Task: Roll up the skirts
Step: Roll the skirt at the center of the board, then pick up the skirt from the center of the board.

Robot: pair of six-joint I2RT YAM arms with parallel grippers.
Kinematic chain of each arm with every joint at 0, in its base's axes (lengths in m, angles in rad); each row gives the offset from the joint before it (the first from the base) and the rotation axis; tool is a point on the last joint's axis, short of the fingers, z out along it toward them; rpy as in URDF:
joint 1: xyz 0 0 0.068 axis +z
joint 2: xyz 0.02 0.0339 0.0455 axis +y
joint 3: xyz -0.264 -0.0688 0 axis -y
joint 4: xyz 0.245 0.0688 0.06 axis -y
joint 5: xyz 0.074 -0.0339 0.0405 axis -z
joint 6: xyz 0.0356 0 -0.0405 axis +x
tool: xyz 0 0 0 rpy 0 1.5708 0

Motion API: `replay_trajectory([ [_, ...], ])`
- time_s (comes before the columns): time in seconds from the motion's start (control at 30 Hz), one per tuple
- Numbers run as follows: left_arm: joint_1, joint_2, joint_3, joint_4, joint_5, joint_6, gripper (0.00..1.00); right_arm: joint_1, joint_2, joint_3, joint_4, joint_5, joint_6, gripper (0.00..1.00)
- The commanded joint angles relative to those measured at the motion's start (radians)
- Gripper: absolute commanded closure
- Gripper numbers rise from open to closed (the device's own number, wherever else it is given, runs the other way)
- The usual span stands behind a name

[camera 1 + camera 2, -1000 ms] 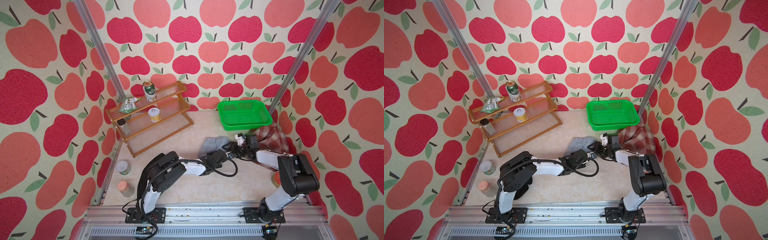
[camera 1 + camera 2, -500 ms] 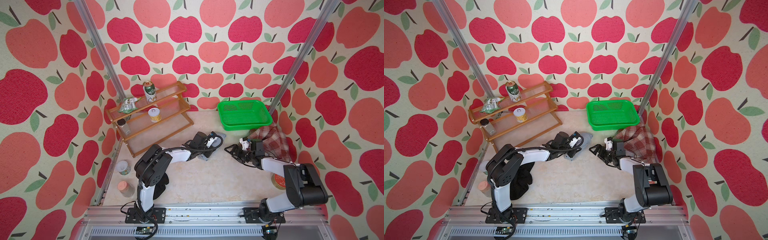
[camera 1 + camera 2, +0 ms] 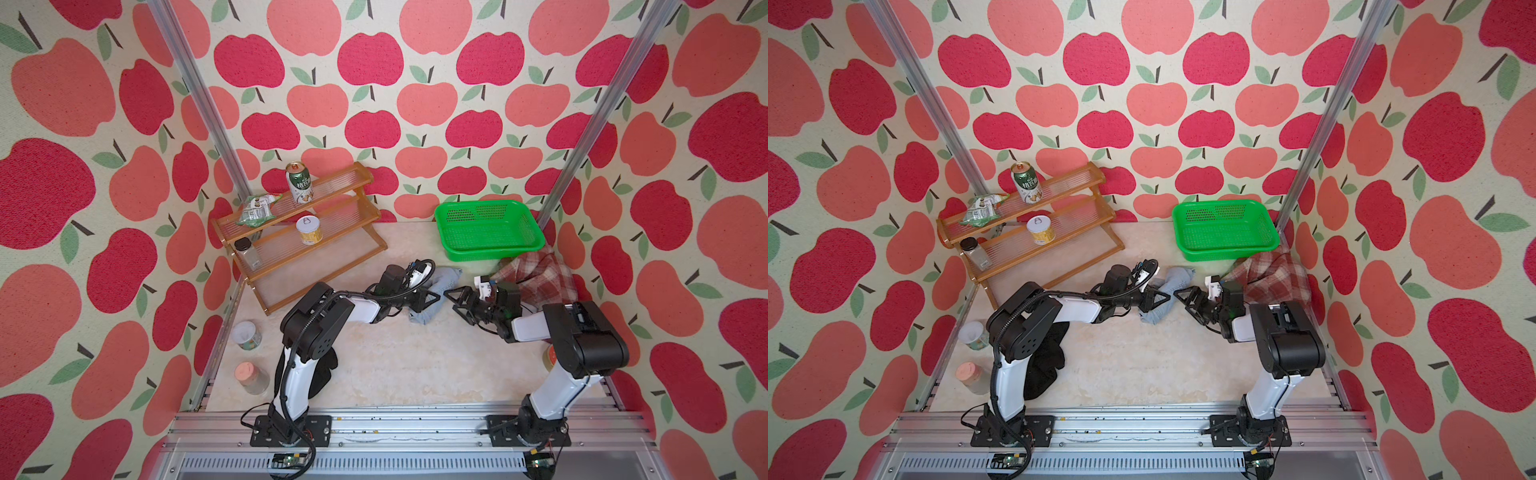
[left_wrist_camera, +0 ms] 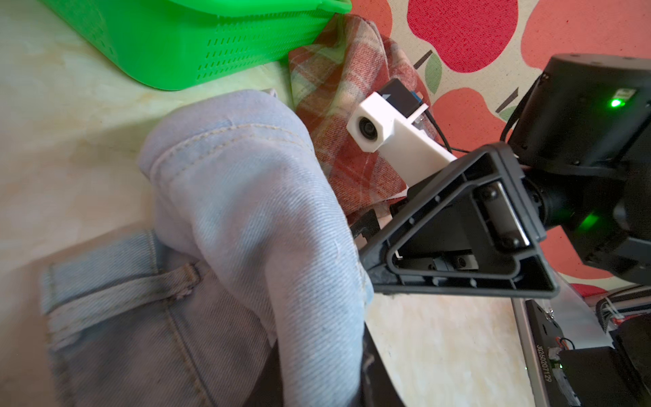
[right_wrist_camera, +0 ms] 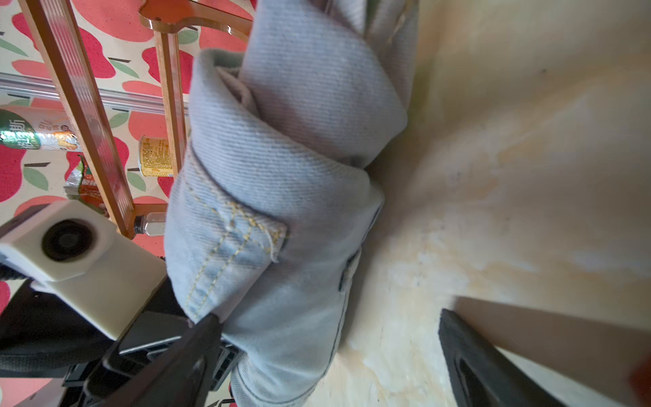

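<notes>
The light blue denim skirt (image 3: 442,282) (image 3: 1173,280) lies bunched in a loose roll mid-table. My left gripper (image 3: 430,297) (image 4: 320,377) is shut on a fold of the denim skirt (image 4: 246,211). Just to its right, my right gripper (image 3: 451,301) (image 5: 327,338) stands open, one finger beside the denim skirt (image 5: 281,158), holding nothing. The plaid skirt (image 3: 540,278) (image 3: 1271,278) (image 4: 352,105) is heaped against the right wall behind that arm. The black skirt (image 3: 1046,361) lies crumpled at the front left, partly hidden by my left arm.
A green mesh basket (image 3: 490,249) sits at the back right, touching the plaid skirt. A wooden rack (image 3: 307,249) with cans and a packet stands at the back left. Two jars (image 3: 247,334) (image 3: 251,376) stand along the left edge. A red-lidded jar (image 3: 550,357) peeks from behind my right arm.
My right gripper has opened, let go of the denim skirt and drawn back slightly. My left arm has swung its elbow back, still gripping the denim, which has shifted a little toward the back.
</notes>
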Motion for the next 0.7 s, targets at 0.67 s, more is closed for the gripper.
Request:
replay_trajectory([
  [0.67,0.009,0.199,-0.023,0.34,0.22,-0.339,0.79,0.11,0.23,0.091,0.246,0.031,0.193,0.02],
])
